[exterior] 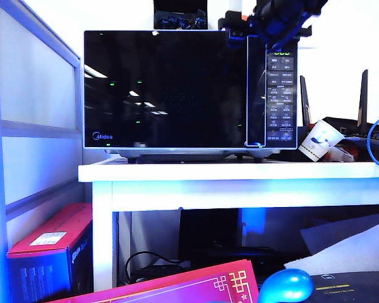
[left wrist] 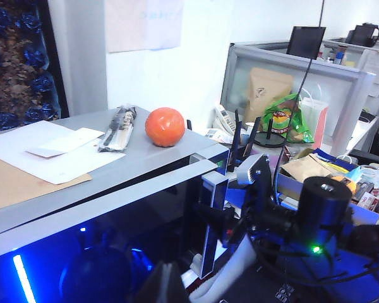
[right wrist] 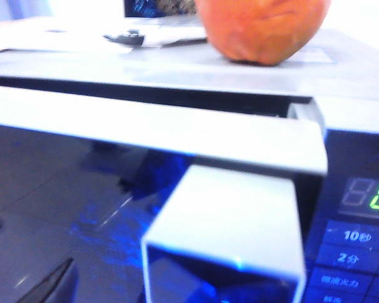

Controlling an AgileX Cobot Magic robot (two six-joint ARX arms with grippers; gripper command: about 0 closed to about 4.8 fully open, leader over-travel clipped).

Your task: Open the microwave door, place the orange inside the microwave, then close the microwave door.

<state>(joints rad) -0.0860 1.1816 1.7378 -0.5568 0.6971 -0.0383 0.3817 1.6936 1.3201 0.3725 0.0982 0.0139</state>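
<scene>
The black-and-silver microwave (exterior: 281,95) stands on a white table (exterior: 240,172). Its glossy black microwave door (exterior: 164,88) stands a crack ajar: the door's top edge (right wrist: 151,126) sits forward of the body. The orange (left wrist: 165,126) rests on the microwave's grey top, close behind the handle corner (right wrist: 262,28); the exterior view does not show it. My right gripper (exterior: 259,31) is at the door's upper handle corner, open, with one dark finger (right wrist: 50,284) apart from the handle strip (right wrist: 227,240). Of my left gripper only a dark fingertip (left wrist: 164,287) shows, in front of the microwave's door.
White papers (left wrist: 44,151) and a black packet (left wrist: 118,126) lie on the microwave's top. A paper cup (exterior: 320,140) and a router (exterior: 364,95) crowd the table to the right. A red box (exterior: 50,243) and a shiny blue rounded object (exterior: 285,285) sit low in front.
</scene>
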